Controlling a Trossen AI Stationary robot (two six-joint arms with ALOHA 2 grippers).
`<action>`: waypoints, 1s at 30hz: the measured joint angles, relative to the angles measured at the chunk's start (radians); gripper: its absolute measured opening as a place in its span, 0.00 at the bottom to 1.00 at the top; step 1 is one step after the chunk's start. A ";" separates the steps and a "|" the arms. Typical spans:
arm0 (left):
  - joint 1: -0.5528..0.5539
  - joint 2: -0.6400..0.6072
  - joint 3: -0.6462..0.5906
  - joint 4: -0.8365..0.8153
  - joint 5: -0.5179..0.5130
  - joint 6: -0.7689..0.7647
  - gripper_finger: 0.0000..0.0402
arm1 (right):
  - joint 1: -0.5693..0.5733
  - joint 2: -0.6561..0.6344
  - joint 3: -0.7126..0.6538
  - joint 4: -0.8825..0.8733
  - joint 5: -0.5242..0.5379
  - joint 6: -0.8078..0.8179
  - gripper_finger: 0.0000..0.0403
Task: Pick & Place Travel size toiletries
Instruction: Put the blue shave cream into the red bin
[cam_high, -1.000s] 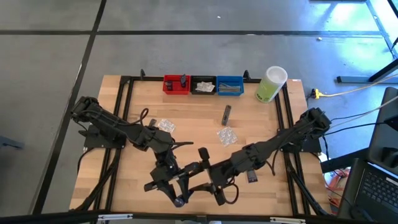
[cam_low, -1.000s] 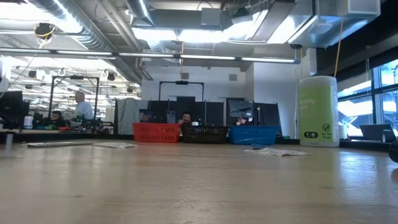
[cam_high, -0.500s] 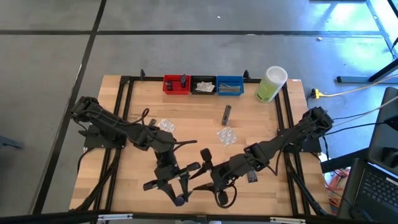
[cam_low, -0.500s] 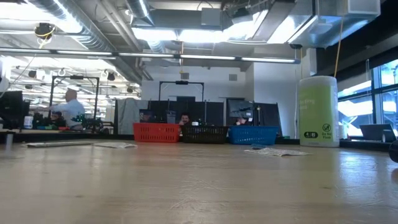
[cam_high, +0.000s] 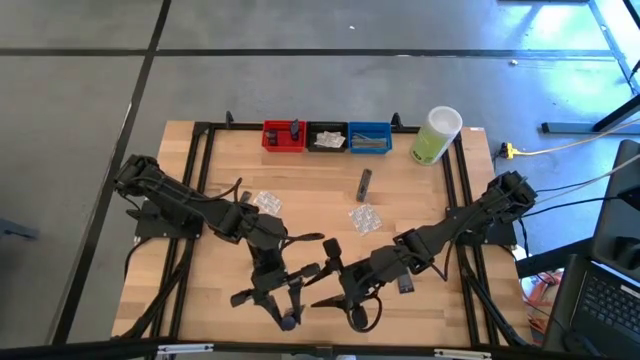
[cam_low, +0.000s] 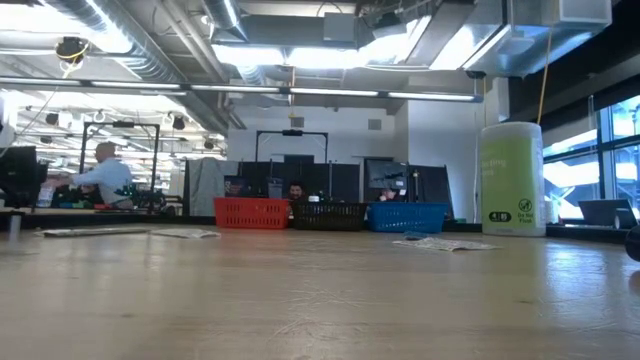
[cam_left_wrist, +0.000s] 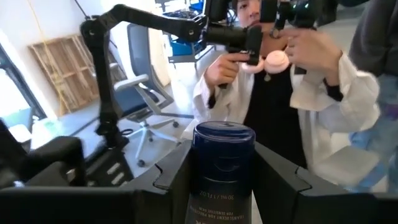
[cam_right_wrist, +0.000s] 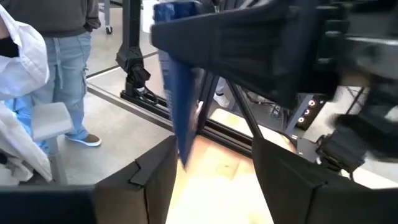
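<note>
Left gripper (cam_high: 285, 318), near edge, stays clamped on navy tube (cam_left_wrist: 222, 163); right gripper (cam_high: 350, 303), jaws apart and empty, now close beside it: handover unfinished.

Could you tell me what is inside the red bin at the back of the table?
In the red bin, one dark upright item shows near its right end. Another dark item lies near its left end; anything else below the rim cannot be made out.
</note>
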 joint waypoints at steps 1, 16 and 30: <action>0.004 0.000 0.000 0.000 -0.010 0.019 0.34 | 0.000 0.000 0.000 0.000 -0.002 0.002 0.53; 0.024 0.000 0.000 -0.007 -0.099 0.122 0.34 | 0.000 0.000 0.000 -0.001 0.011 -0.007 0.41; 0.036 0.000 0.000 0.037 -0.111 0.163 0.34 | 0.000 -0.001 0.000 -0.024 -0.007 -0.003 0.27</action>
